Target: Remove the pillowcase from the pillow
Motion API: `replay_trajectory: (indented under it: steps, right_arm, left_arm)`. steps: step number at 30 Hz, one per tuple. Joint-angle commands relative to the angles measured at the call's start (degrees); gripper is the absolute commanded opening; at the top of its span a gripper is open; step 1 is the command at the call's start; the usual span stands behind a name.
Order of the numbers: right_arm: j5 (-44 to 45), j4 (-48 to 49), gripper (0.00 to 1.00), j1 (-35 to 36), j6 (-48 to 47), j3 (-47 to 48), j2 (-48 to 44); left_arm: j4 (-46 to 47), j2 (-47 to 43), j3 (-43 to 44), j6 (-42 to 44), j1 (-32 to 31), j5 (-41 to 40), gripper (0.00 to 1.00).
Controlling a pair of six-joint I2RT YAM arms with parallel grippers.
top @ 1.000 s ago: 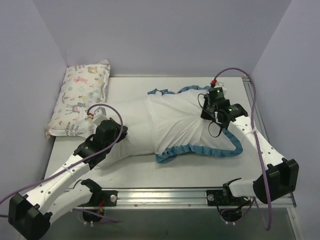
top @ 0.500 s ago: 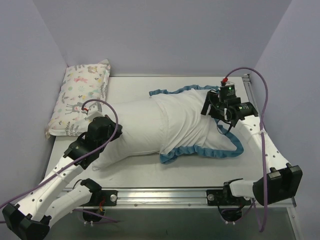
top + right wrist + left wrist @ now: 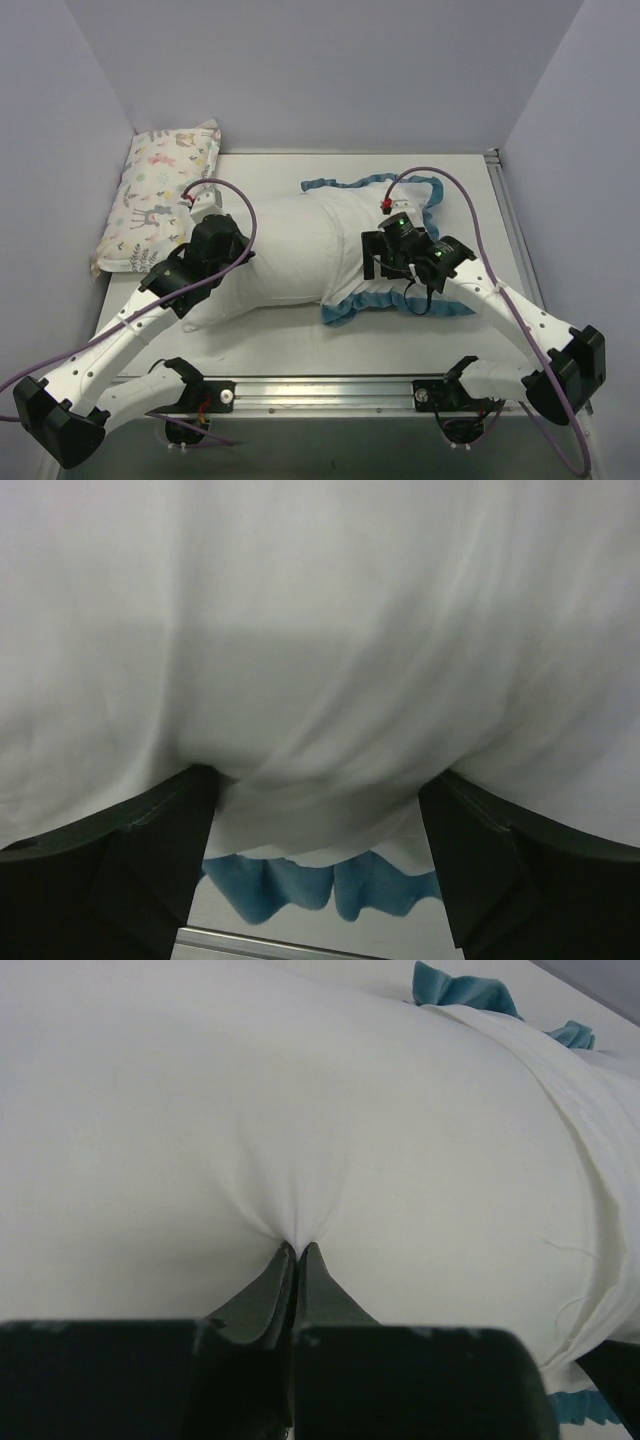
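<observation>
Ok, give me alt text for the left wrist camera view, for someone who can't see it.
The left gripper, its black fingers shut, pinches a pucker of fabric on the plump plain white pillow, which fills most of the frame. At the upper right, the white-faced fabric pillowcase with a teal-blue frilled edge covers the pillow's far end.

The pillow is plain white, with no print. The pillowcase shows its plain white face, edged by a teal-blue frill. The small pillow is white with a pastel animal print in pink, green and yellow. The table is pale grey-white and the walls are lavender. The left arm and right arm are white with black joints and purple cables. The left fingers and right fingers are black.
</observation>
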Motion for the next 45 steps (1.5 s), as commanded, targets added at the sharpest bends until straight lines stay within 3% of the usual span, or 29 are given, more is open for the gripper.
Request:
replay_trajectory:
  steps: [1, 3, 4, 7, 9, 12, 13, 16, 20, 24, 26, 28, 30, 32, 33, 34, 36, 37, 41, 43, 45]
  right_arm:
    - [5.3, 0.2, 0.80, -0.6, -0.2, -0.9, 4.4]
    - [5.7, -0.9, 0.60, -4.0, -1.0, -0.8, 4.8]
    - [5.7, -1.1, 0.38, -5.4, -1.2, -1.1, 3.4]
    - [6.8, -2.6, 0.18, -12.4, -2.8, -1.3, -1.1]
    - [7.6, -3.8, 0.13, -16.4, -4.3, -1.0, -3.0]
    - [5.5, -4.7, 0.05, -27.5, -3.7, 0.1, -4.6]
    - [4.2, -4.6, 0.02, -31.4, -3.4, 0.4, -4.7]
    - [3.1, -4.6, 0.00, -34.9, -2.9, 2.5, -2.7]
    - [1.3, -4.1, 0.00, -37.7, -2.4, 2.2, -1.2]
    - [1.2, -3.6, 0.00, -38.0, -2.1, 1.6, -1.1]
    - [-3.8, -3.4, 0.00, -40.6, -1.7, 1.8, -1.2]
    - [-7.1, -2.9, 0.00, -39.8, -1.6, 1.6, -1.9]
    - [-8.3, -2.2, 0.00, -36.1, -1.6, 1.2, -2.7]
    - [-7.3, -2.3, 0.00, -32.5, -1.6, 0.5, -3.1]
    - [-6.7, -2.2, 0.00, -28.6, -0.9, 0.1, -3.1]
    - [-6.1, -2.0, 0.00, -26.7, -0.1, -0.6, -3.1]
    - [-2.8, -0.2, 0.00, -22.2, 1.2, -3.4, -3.1]
    - [-1.5, 0.3, 0.00, -18.7, 1.9, -4.2, -2.6]
    - [-3.0, 3.6, 0.00, -16.2, 3.1, -7.9, -0.2]
    - [-4.9, 5.0, 0.00, -15.2, 3.6, -8.5, 0.9]
    - [-5.4, 6.0, 0.00, -13.0, 3.9, -8.1, 1.8]
  left_arm:
    - [4.5, -0.2, 5.5, 2.6, -0.3, -1.8, 0.00]
    - [4.5, -0.6, 7.1, 4.0, 0.1, -3.0, 0.00]
    - [4.3, -0.7, 7.7, 4.6, 0.5, -3.4, 0.00]
    - [3.5, -0.4, 10.8, 6.0, 3.5, -2.4, 0.00]
    - [3.4, -0.2, 12.7, 6.9, 6.1, -1.1, 0.00]
    - [2.1, -0.4, 15.3, 7.6, 14.5, 3.3, 0.00]
    - [1.8, -0.6, 15.7, 7.7, 20.0, 4.8, 0.00]
    - [1.3, 0.4, 18.0, 7.4, 30.7, 11.9, 0.00]
    - [1.5, 2.3, 18.6, 6.5, 39.1, 18.0, 0.00]
    - [1.7, 4.7, 19.3, 6.7, 40.2, 20.5, 0.00]
    - [2.1, 5.3, 19.4, 6.4, 40.5, 22.0, 0.00]
    - [4.5, 6.0, 18.7, 6.0, 39.8, 29.0, 0.00]
    - [4.4, 7.2, 19.4, 7.3, 36.2, 33.5, 0.03]
    - [2.8, 8.7, 20.7, 11.2, 28.4, 31.5, 0.29]
    - [2.1, 9.2, 21.6, 12.7, 24.5, 27.7, 0.58]
    - [1.1, 10.2, 22.1, 14.0, 16.8, 26.0, 0.66]
    - [0.2, 11.7, 22.9, 17.2, 10.0, 21.7, 0.75]
    - [-0.5, 13.5, 23.4, 19.1, 3.5, 20.6, 0.79]
    - [-2.3, 19.4, 24.9, 22.2, -10.7, 12.7, 0.83]
    - [-1.8, 23.9, 25.1, 23.8, -14.3, 11.9, 0.97]
    - [-0.9, 26.6, 25.1, 24.5, -18.6, 11.1, 0.97]
